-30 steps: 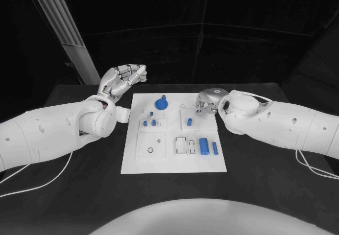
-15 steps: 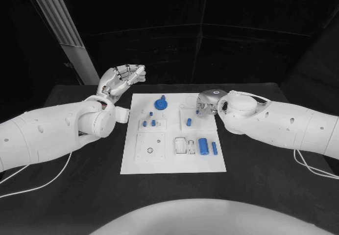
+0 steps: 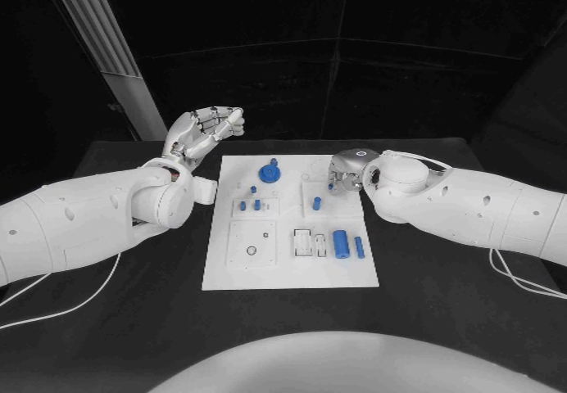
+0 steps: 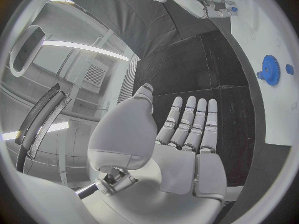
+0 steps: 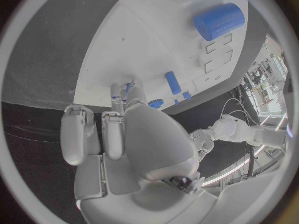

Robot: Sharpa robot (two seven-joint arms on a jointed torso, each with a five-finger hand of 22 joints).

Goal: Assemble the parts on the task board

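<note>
Black table: task board between robot hands; left spread, right grip unclear.

A black counter is filling the lower part of the head view, with the white task board lying flat on it at the centre of the frame. Thin white cables are trailing across the counter at the lower left and at the right edge.
</note>
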